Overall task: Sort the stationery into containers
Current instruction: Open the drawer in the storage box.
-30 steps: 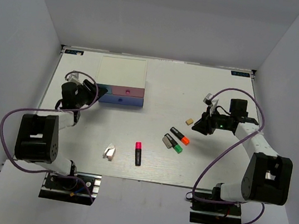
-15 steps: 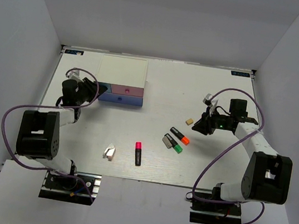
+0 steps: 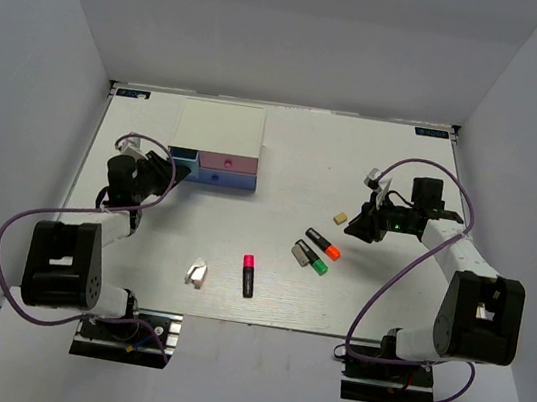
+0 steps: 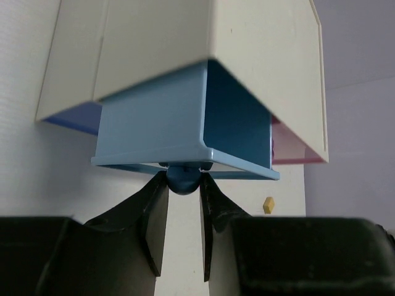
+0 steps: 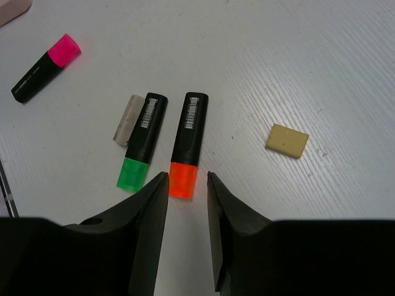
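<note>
My left gripper [image 4: 182, 182] is shut on the round knob [image 4: 182, 177] of the light blue drawer [image 4: 154, 132], which sticks out from the white-topped box [image 3: 220, 130]. The pink drawer [image 3: 231, 163] and the dark blue drawer [image 3: 219, 181] look closed. My right gripper [image 5: 187, 183] hangs open just short of the orange-capped highlighter [image 5: 190, 139], nothing between its fingers. The green-capped highlighter [image 5: 142, 139] lies beside the orange one. The pink-capped highlighter [image 3: 248, 275] lies mid-table, the tan block [image 5: 287, 140] behind the pair, and the white clip [image 3: 197, 273] at the near left.
A small grey-white piece [image 5: 126, 119] lies against the green highlighter's body. The box stands at the table's back left. White walls close in the table on three sides. My right arm's cable [image 3: 383, 279] loops over the table's right side.
My left gripper's jaws have narrowed onto the light blue drawer's knob and drawn back a little, the drawer sliding out with them. The right arm has stayed where it was.
</note>
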Available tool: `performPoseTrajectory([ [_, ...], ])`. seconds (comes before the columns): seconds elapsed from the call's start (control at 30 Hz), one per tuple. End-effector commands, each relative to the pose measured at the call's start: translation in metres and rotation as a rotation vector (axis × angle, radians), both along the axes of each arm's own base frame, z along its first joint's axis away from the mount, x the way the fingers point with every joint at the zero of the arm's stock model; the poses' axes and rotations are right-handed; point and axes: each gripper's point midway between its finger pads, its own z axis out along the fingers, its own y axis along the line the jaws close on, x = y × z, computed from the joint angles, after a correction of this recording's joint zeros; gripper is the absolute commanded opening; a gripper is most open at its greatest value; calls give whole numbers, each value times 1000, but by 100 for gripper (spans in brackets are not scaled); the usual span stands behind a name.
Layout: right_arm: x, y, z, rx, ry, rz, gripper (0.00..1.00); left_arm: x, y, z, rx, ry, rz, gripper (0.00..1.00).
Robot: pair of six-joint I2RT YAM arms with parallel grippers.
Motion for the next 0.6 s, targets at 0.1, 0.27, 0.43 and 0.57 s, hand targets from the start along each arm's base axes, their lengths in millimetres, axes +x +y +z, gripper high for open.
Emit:
performPoseTrajectory([
  [0.1, 11, 0, 7, -2, -27, 2, 40, -28, -3, 3, 32, 0, -33, 9],
  [0.27, 12, -2, 4, -28, -15, -19, 67, -44, -4, -5, 46, 26, -39, 10],
  [0.43, 13, -6, -2, -58, -9, -30, 77, -47, -4, -8, 59, 42, -46, 27],
  [0.57, 30, -13, -9, -118, -46, -59, 75, -46, -3, -7, 67, 41, -49, 76],
])
